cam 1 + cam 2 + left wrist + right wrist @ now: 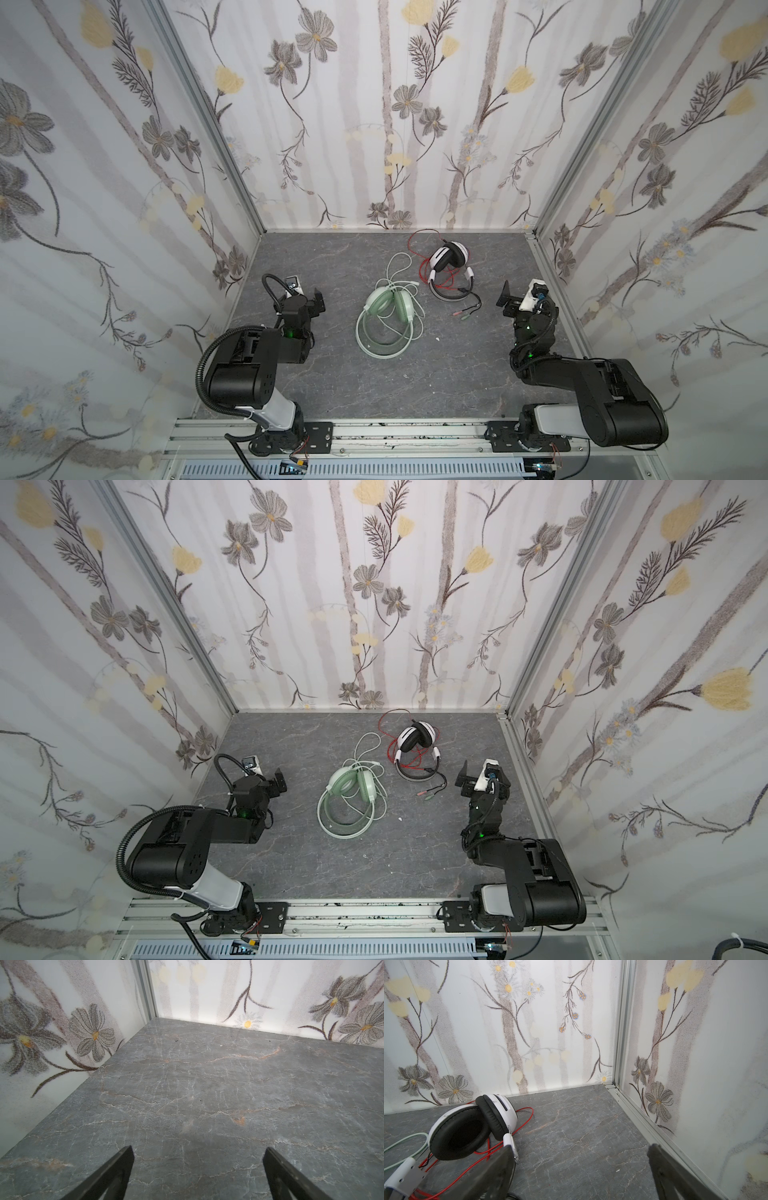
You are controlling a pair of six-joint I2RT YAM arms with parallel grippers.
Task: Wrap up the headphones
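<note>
Tabletop (353,382) front bare; green headset (402,311) centre, white headset (446,257) near back wall (395,166).

On table (332,382): nearer headset (388,311) left of centre; farther headset (448,257) behind it, to the right (its plugs (463,314) on the near side). Flanking, well apart: left gripper (198,1148) left, right gripper (581,1145) right.
</note>
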